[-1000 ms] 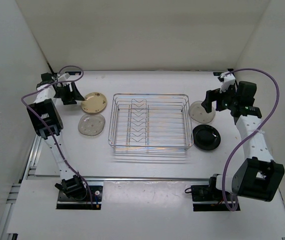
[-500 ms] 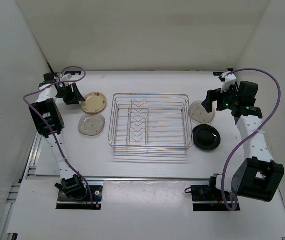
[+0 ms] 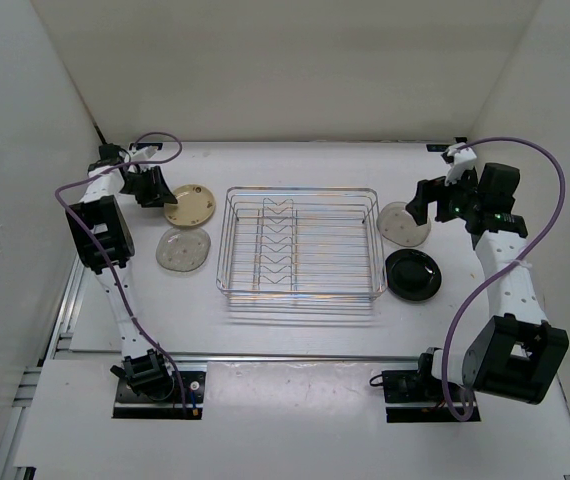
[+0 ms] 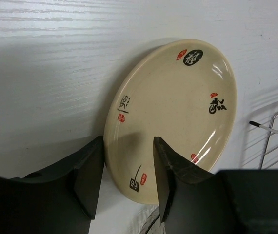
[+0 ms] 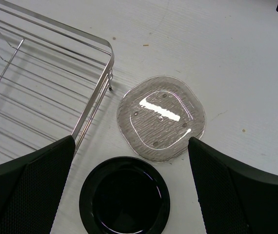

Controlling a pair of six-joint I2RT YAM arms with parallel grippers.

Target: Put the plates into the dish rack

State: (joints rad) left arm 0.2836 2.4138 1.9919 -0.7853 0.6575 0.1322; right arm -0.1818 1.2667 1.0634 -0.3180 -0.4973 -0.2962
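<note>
Over the last second the left gripper has crept rightward along the upper left of the top view, closing on the tan plate; the right arm has barely shifted. In the left wrist view, its two black fingers stand a moderate gap apart at the bottom of the frame. The near rim of the tan plate shows in the gap between them; I cannot tell whether they touch it. This plate lies on the white table, just left of the dish rack.

Below it sits a pale translucent plate, also just beside the rack's left side. The chrome rack fills the middle of the top view and holds no plates.

To its right, the second pale plate lies near the rack's upper right corner. The glossy black plate lies just below it. The right gripper hangs above the pale plate, its fingers spread wide and holding nothing. The black plate and the rack's corner also show in that wrist view.
</note>
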